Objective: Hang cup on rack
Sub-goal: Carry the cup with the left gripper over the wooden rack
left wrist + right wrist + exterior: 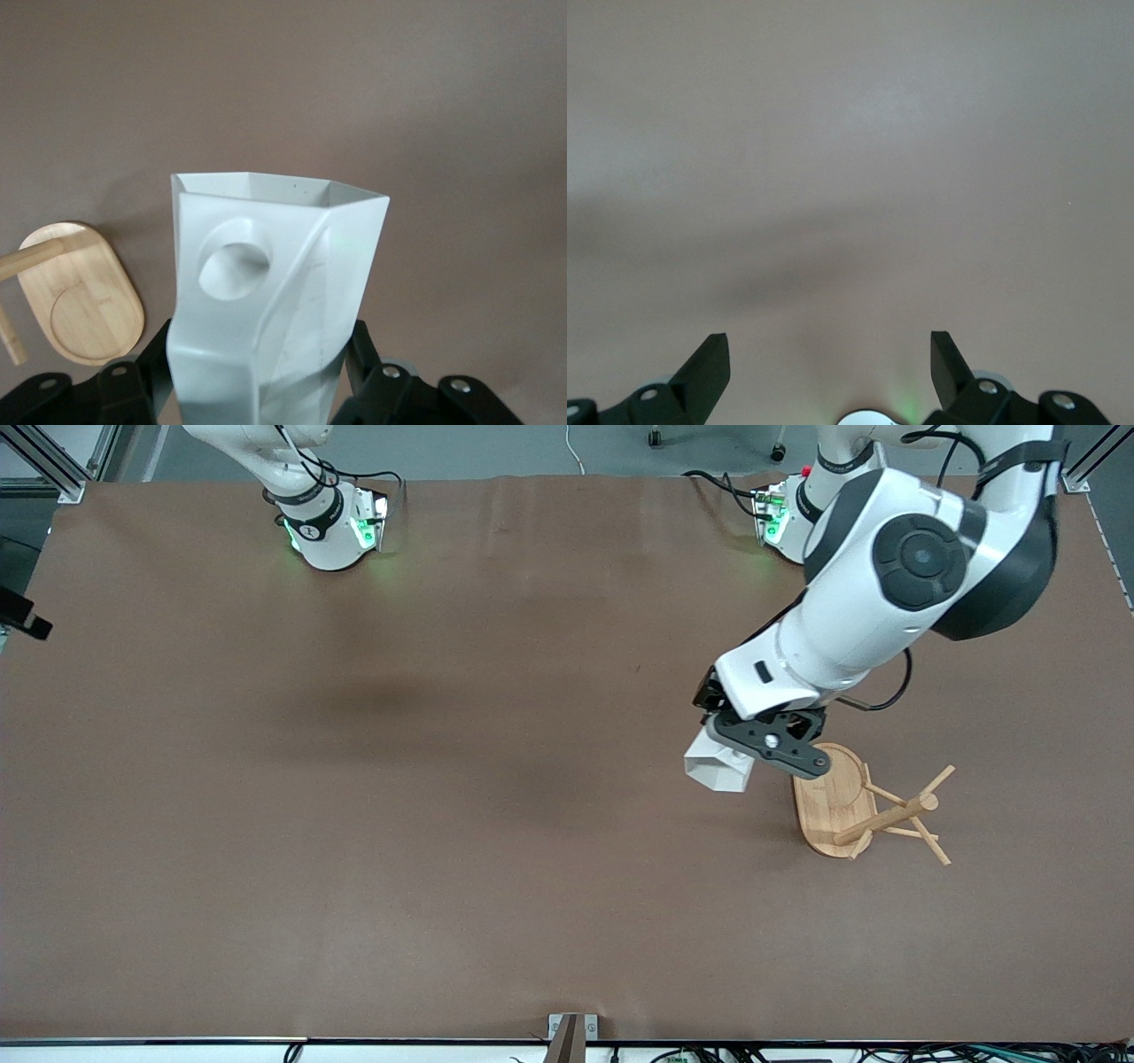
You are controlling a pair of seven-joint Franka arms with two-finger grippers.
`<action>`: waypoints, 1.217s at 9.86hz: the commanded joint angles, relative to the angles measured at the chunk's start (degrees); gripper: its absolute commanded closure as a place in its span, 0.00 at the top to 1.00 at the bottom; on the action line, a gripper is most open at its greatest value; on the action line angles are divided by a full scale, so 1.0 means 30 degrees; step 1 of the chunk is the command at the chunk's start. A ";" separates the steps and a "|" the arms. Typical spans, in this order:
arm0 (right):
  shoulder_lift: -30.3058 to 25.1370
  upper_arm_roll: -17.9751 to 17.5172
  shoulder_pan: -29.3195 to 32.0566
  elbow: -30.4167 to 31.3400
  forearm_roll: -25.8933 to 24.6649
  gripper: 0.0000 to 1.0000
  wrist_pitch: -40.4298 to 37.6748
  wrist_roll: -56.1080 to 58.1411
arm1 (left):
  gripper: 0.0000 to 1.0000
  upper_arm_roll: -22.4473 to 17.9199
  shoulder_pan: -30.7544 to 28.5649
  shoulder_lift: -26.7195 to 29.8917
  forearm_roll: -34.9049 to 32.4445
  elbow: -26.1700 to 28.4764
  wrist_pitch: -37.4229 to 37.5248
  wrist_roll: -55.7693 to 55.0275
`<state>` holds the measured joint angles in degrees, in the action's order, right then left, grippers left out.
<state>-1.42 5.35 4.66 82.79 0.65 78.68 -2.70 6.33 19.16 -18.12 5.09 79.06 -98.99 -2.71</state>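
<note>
A: Where's the right gripper [829, 372]?
B: Waiting wide open over bare table [354, 824], holding nothing.
A: The left gripper [769, 746]?
B: Clamped on the cup [719, 766], in the air just beside the rack [864, 810]. The pegs lie at about four o'clock from it; the handle hole [233, 258] must meet one.

No legible text, label, brand, number or sign on anything in these views.

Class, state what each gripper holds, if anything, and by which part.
The left gripper holds the cup by its lower body, fingers either side. The right gripper holds nothing.
</note>
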 commanded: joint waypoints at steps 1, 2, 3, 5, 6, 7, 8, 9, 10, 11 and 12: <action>0.0181 -0.0375 0.0088 0.0031 -0.0481 1.00 -0.0034 -0.0275 | 0.00 0.0173 -0.0933 0.1082 -0.0377 0.1737 0.0125 -0.0443; 0.0211 -0.0347 0.0175 -0.0260 -0.0568 1.00 -0.0034 -0.0244 | 0.00 0.0174 -0.1112 0.1522 -0.0377 0.2206 0.0125 -0.0444; 0.0269 -0.0346 0.0060 -0.0263 -0.0511 1.00 0.0111 -0.0272 | 0.00 0.0290 -0.1810 0.2049 -0.0319 0.2907 0.0154 -0.0415; 0.0240 -0.0464 -0.0612 0.0117 -0.0598 1.00 0.1515 -0.2192 | 0.00 0.0262 -0.1963 0.2871 -0.0201 0.4458 -0.0020 -0.0328; 0.0240 -0.0464 -0.0615 0.0147 -0.0598 1.00 0.1228 -0.2322 | 0.00 0.0204 -0.1934 0.3106 -0.0172 0.5163 -0.0370 -0.0182; 0.0240 -0.0464 -0.0615 0.0060 -0.0598 1.00 0.0936 -0.2294 | 0.00 0.0203 -0.1934 0.3370 -0.0172 0.6214 -0.1330 -0.0151; 0.0240 -0.0435 -0.0557 0.0030 -0.0569 1.00 0.0904 -0.1830 | 0.00 0.0174 -0.1992 0.3547 -0.0201 0.7385 -0.2645 0.0168; 0.0240 -0.0405 -0.0469 0.0030 -0.0569 1.00 0.0932 -0.0955 | 0.00 0.0174 -0.2050 0.3519 -0.0201 0.8092 -0.3587 0.0577; 0.0240 -0.0347 -0.0439 0.0030 -0.0569 1.00 0.0933 -0.0743 | 0.00 0.0145 -0.2138 0.3548 -0.0201 0.8767 -0.4292 0.1016; 0.0240 -0.0346 -0.0410 0.0030 -0.0569 1.00 0.0933 -0.0712 | 0.00 0.0145 -0.2806 0.3577 -0.0201 0.9353 -0.4908 0.1862; 0.0240 -0.0346 -0.0410 0.0030 -0.0569 1.00 0.0904 -0.0683 | 0.00 0.0116 -0.2958 0.3549 -0.0172 0.9794 -0.5436 0.2595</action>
<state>-0.46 4.46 3.19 82.90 -0.07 81.86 -5.69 6.52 11.73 -8.71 5.07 103.94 -112.54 2.20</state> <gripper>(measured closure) 0.000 0.220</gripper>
